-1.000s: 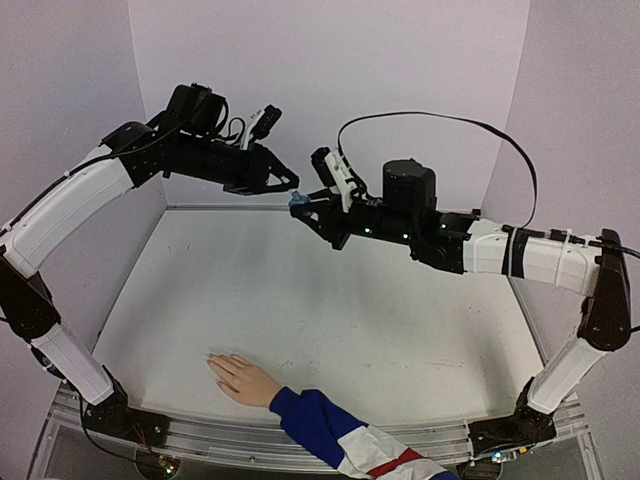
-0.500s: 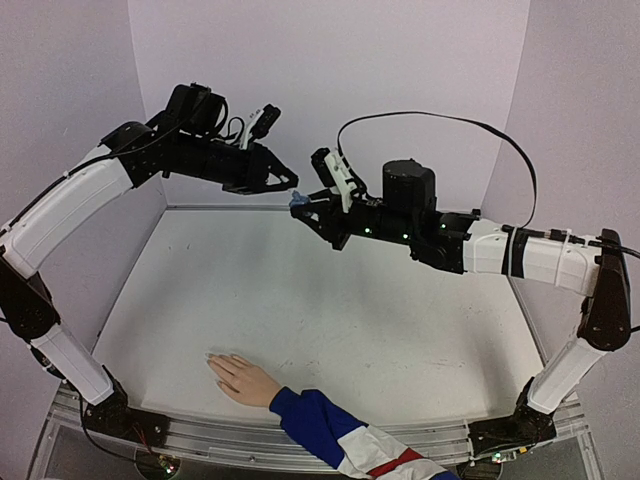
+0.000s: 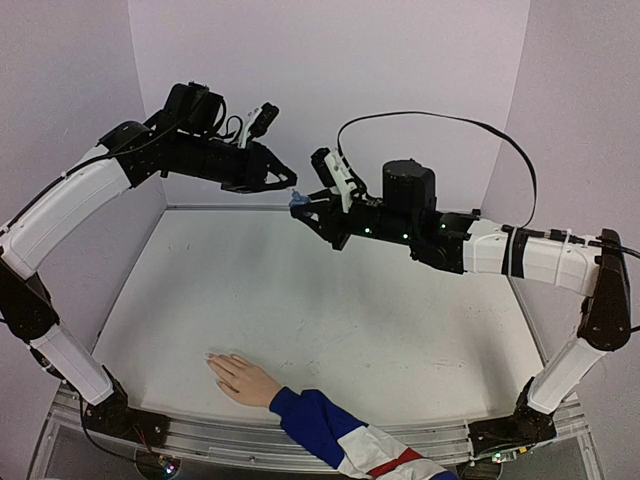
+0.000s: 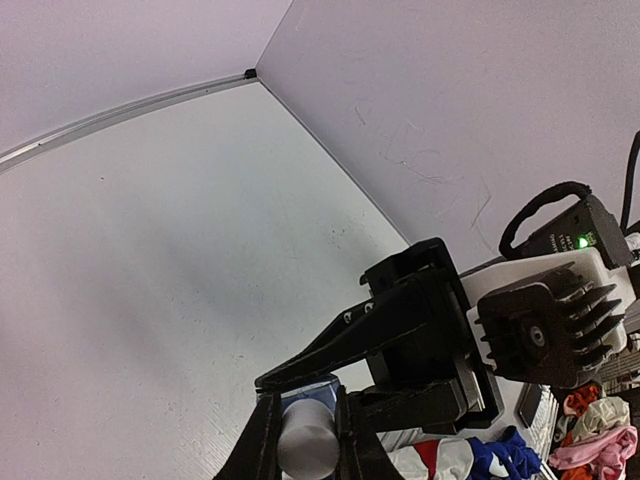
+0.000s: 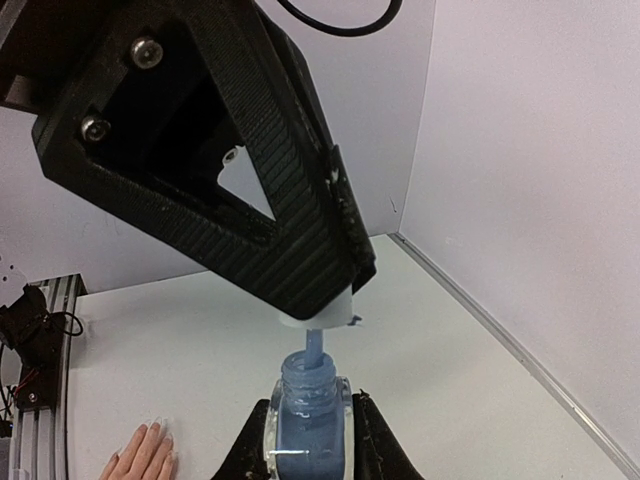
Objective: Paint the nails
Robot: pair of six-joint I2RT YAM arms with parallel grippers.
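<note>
The pale hand (image 3: 243, 378) with a blue, white and red sleeve (image 3: 330, 430) lies palm down at the table's front edge. Its nails are long at the fingertips (image 5: 155, 425). High over the back of the table my right gripper (image 3: 303, 207) is shut on the small blue bottle (image 5: 310, 410), which stands upright. My left gripper (image 3: 290, 188) is shut on the white cap (image 5: 320, 310) just above the bottle neck. The blue brush stem (image 5: 314, 345) still reaches into the neck. The left wrist view shows the cap (image 4: 305, 440) between the fingers.
Purple walls close the back and both sides, meeting the table at a corner (image 4: 250, 73). A metal rail (image 3: 200, 430) runs along the front edge. Coloured cloths (image 4: 600, 430) lie beyond the table.
My left gripper has edged slightly left with the cap. The right arm and the hand have not moved.
</note>
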